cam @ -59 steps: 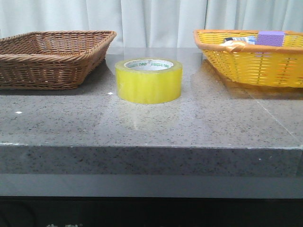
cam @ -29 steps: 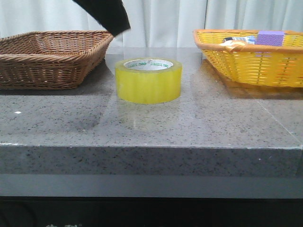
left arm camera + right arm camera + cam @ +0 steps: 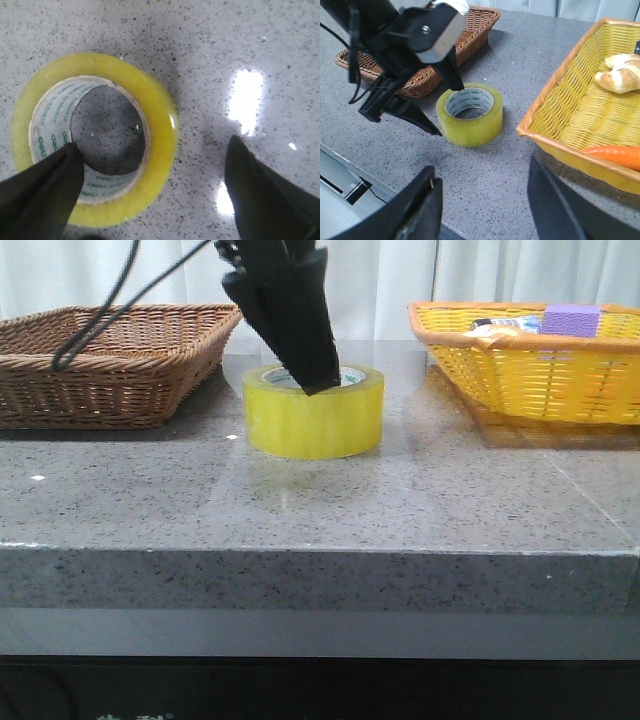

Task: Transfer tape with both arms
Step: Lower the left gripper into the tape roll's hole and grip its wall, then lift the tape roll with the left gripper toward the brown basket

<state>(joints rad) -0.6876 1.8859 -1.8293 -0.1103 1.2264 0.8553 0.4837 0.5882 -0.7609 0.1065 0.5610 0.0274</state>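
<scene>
1. The grey speckled stone table (image 3: 420, 510) carries everything; its bare middle gives both arms room to meet over the work.
2. A brown wicker basket (image 3: 110, 360) stands at the left edge and a yellow wicker basket (image 3: 520, 370) at the right, probably the two ends of the transfer.
3. The yellow basket holds a purple block (image 3: 572, 320), a bread roll (image 3: 620, 72) and a carrot (image 3: 615, 156), none of which concern this task.
4. The roll of yellow packing tape (image 3: 314, 412) sits flat on the table between the baskets, hole upward, so a finger can enter its core.
5. The left gripper (image 3: 150, 195) is spread wide and holding nothing, one finger over the core, the other outside the wall.
6. The right gripper (image 3: 482, 205) hangs back, open and empty, likely awaiting the handover.
</scene>
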